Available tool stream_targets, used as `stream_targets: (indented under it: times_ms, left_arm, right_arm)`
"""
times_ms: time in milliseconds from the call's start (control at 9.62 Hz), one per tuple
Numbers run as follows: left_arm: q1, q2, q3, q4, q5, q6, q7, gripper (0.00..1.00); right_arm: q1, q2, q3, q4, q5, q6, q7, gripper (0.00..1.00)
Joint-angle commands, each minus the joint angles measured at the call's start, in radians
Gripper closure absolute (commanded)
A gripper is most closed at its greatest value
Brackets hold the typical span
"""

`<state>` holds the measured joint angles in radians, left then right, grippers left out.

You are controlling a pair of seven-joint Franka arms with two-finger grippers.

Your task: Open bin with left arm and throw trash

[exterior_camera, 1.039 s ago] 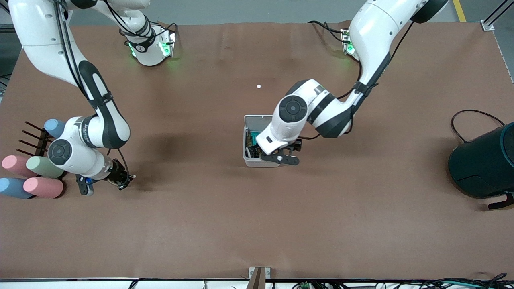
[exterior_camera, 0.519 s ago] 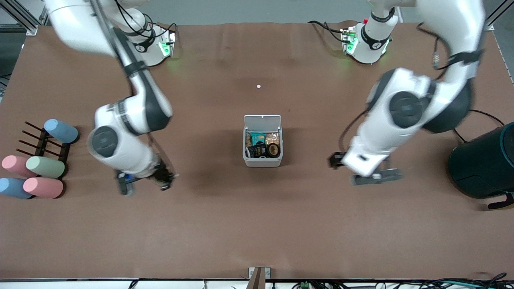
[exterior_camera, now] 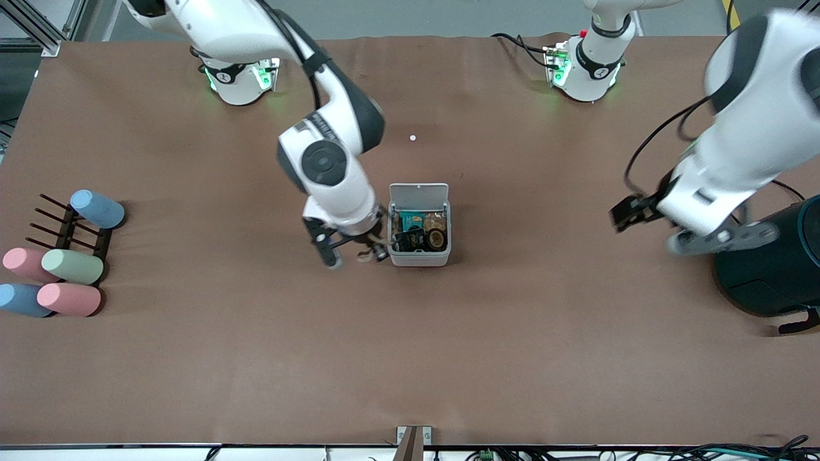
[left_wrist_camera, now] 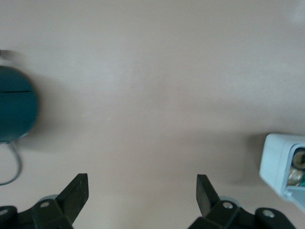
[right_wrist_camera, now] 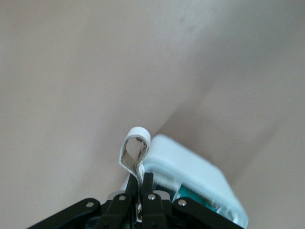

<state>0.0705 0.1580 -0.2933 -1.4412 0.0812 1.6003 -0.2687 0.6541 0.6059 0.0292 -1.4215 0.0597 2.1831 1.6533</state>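
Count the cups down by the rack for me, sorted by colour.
Blue cups: 2
Pink cups: 2
Green cup: 1
Total: 5 cups

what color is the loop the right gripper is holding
White, best seen in the right wrist view: loop.
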Motion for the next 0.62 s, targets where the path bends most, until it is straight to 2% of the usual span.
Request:
stream_targets:
  times_ms: [0, 312, 519]
  left_arm:
    - [-0.069, -0.112, 0.178, -0.034, -0.049, -0.08, 0.142, 0.0]
    - [-0.093, -0.267, 0.221, -0.226, -0.047, -0.022, 0.154, 0.0]
    - [-0.113, -0.267, 0.247, -0.216, -0.038, -0.01, 0.216, 0.0]
  right_arm:
    - [0.054, 0.04, -0.011, 0.03, 0.005, 0.075, -0.007, 0.96]
    - [0.096, 0.064, -0.011, 0.029, -0.004, 0.103, -0.015, 0.94]
    - [0.12, 0.074, -0.011, 0.024, -0.003, 0.101, -0.017, 0.93]
